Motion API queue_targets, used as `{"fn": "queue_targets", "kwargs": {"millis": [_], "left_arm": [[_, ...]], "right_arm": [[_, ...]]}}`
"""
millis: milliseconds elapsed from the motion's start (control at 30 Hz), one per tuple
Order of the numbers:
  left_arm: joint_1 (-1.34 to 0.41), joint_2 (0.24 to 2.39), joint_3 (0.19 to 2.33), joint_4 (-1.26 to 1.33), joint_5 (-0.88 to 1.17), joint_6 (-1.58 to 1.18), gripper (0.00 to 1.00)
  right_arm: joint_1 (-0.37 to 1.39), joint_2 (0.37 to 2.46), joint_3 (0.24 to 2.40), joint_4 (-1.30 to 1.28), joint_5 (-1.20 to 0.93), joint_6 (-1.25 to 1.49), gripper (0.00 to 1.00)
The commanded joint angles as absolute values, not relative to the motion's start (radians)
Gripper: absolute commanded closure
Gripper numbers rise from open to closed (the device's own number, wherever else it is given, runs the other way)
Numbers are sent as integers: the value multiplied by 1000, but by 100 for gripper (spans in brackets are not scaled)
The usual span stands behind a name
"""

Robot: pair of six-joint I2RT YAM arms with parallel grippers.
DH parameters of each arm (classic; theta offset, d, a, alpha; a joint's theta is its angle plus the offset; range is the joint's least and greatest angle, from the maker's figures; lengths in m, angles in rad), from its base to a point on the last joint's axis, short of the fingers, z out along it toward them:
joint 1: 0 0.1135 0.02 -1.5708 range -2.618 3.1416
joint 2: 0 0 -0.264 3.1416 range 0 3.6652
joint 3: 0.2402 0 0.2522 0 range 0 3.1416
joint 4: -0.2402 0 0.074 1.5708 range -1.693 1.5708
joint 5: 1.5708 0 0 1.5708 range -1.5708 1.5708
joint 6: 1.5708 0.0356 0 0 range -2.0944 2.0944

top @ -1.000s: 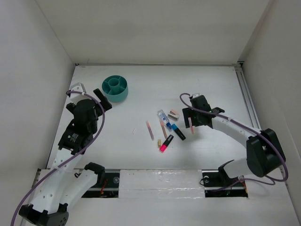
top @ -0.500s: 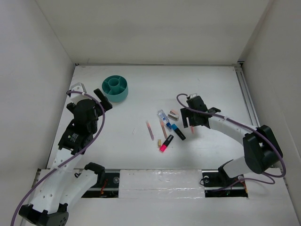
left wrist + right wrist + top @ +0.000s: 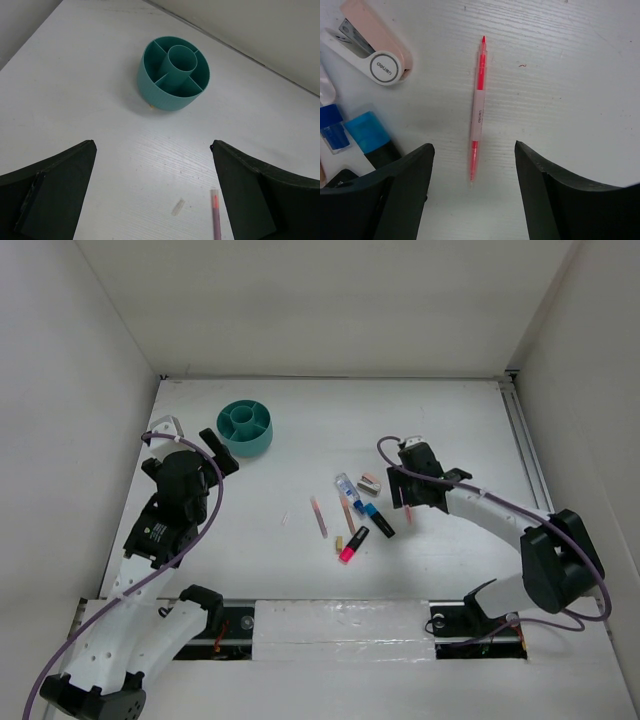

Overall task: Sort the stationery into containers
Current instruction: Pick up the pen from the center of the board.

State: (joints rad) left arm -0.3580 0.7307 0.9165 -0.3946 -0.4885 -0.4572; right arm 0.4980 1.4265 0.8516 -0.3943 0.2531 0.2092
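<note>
The round teal tub [image 3: 245, 427] with dividers stands at the back left, and also shows in the left wrist view [image 3: 173, 72]. My left gripper [image 3: 219, 450] is open and empty just short of it [image 3: 152, 146]. My right gripper [image 3: 404, 494] is open and hovers over a salmon-pink pen [image 3: 478, 107] lying flat between its fingers, apart from both. Mid-table lie two more thin pens [image 3: 318, 516], a clear-blue tube [image 3: 345, 485], a blue-black marker [image 3: 378, 520], a pink highlighter [image 3: 353, 544], a tiny tan piece [image 3: 339, 542] and a small pink-and-white stapler.
White walls close in the table on the left, back and right. A metal rail [image 3: 525, 455] runs along the right edge. A small pale scrap [image 3: 178, 206] lies on the table between my left fingers, with a pen end [image 3: 216, 215] beside it.
My right gripper has shifted slightly left and back over the pen, which stays flat on the table. The left arm has not moved.
</note>
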Motion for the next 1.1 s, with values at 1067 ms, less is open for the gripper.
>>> {"fn": "queue_targets", "kwargs": {"millis": [1067], "left_arm": [[-357, 658, 934, -377, -457, -446, 0]], "right_arm": [[440, 1617, 939, -443, 137, 210, 51]]}}
